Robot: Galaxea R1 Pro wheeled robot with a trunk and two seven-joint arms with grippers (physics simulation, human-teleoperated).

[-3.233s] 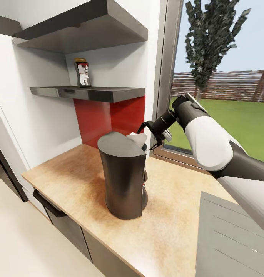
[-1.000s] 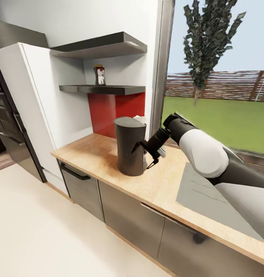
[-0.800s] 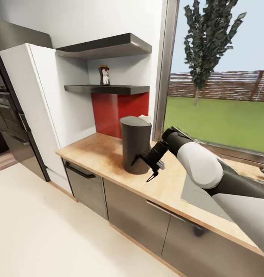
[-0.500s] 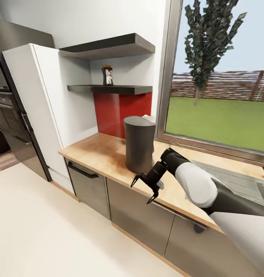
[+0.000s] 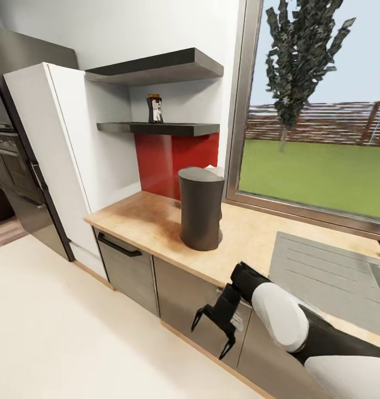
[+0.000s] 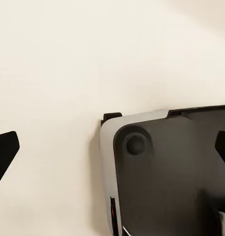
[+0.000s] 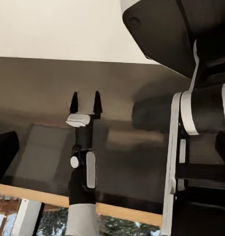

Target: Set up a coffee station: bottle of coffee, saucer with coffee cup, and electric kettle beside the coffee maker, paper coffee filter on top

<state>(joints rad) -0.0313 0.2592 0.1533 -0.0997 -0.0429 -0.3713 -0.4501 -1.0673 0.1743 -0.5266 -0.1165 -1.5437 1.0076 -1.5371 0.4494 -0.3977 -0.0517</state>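
Note:
The dark coffee maker (image 5: 201, 208) stands on the light wood kitchen countertop (image 5: 145, 224) near the window. A bit of white paper coffee filter (image 5: 215, 170) shows at its top rear edge. On the thin dark kitchen shelf (image 5: 162, 129) above the red panel stands the bottle of coffee (image 5: 154, 108). My left gripper (image 5: 212, 331) hangs open and empty below the counter edge, in front of the grey cabinet fronts. The left gripper (image 6: 112, 147) is open over the pale floor and my own base, and the left gripper (image 7: 85, 104) also appears in the right wrist view.
A steel drainboard (image 5: 328, 271) is set into the counter at the right. A white tall cabinet (image 5: 51, 160) and a dark appliance (image 5: 13, 183) stand at the left. A thicker dark slab (image 5: 157, 65) hangs above the shelf. Open pale floor (image 5: 73, 332) lies before the cabinets.
The view has pulled back from the counter. My left arm has dropped from beside the coffee maker to below the counter edge, its gripper still open.

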